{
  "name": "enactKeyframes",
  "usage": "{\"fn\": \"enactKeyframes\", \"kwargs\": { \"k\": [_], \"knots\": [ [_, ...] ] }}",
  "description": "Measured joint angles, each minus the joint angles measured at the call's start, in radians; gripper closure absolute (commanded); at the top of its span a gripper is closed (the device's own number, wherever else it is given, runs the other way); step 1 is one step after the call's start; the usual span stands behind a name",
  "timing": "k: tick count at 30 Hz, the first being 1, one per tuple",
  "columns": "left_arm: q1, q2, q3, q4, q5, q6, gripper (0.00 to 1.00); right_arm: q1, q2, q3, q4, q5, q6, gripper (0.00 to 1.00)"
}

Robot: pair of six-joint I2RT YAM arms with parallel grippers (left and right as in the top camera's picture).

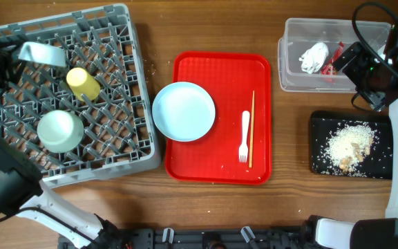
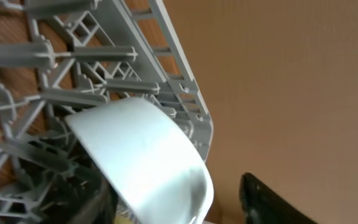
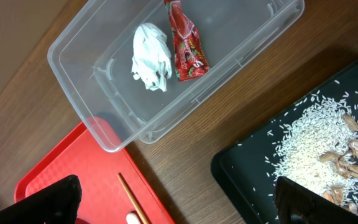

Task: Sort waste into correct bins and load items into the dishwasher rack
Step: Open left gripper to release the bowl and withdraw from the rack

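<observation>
The grey dishwasher rack (image 1: 133, 90) at the left holds a yellow cup (image 1: 83, 83), a mint bowl (image 1: 59, 130) and a white bowl (image 1: 41, 53) tilted on its pegs at the far corner. My left gripper (image 1: 9, 59) is at that white bowl (image 2: 145, 155). Its fingers (image 2: 179, 208) are apart, with a gap beside the bowl. My right gripper (image 1: 351, 63) hangs open and empty (image 3: 176, 205) by the clear tub (image 1: 292, 76), which holds the white tissue (image 3: 151, 56) and the red wrapper (image 3: 186, 46). The black tray (image 1: 320, 142) holds food scraps (image 1: 351, 144).
The red serving tray (image 1: 185, 162) in the middle carries a light blue plate (image 1: 184, 111), a white fork (image 1: 244, 136) and chopsticks (image 1: 251, 128). Bare wood table lies between the tray, the tub and the black tray.
</observation>
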Motion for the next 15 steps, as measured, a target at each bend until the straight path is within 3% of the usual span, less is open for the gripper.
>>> {"fn": "enactKeyframes", "kwargs": {
  "k": [2,4,8,14,15],
  "knots": [
    [0.008,0.000,0.000,-0.005,-0.002,-0.005,0.01,0.000,0.000,0.000,0.000,0.000,0.000,0.00],
    [0.011,-0.006,0.000,-0.008,-0.008,-0.003,0.01,0.000,0.000,0.000,0.000,0.000,0.000,0.00],
    [0.012,-0.076,-0.002,-0.043,-0.069,-0.001,0.08,0.000,0.000,0.000,0.000,0.000,0.000,0.00],
    [-0.016,-0.224,0.000,-0.085,-0.164,0.037,0.26,0.000,0.000,0.000,0.000,0.000,0.000,0.00],
    [-0.037,-0.232,0.000,-0.110,-0.195,0.064,0.34,0.000,0.000,0.000,0.000,0.000,0.000,0.00]
  ]
}}
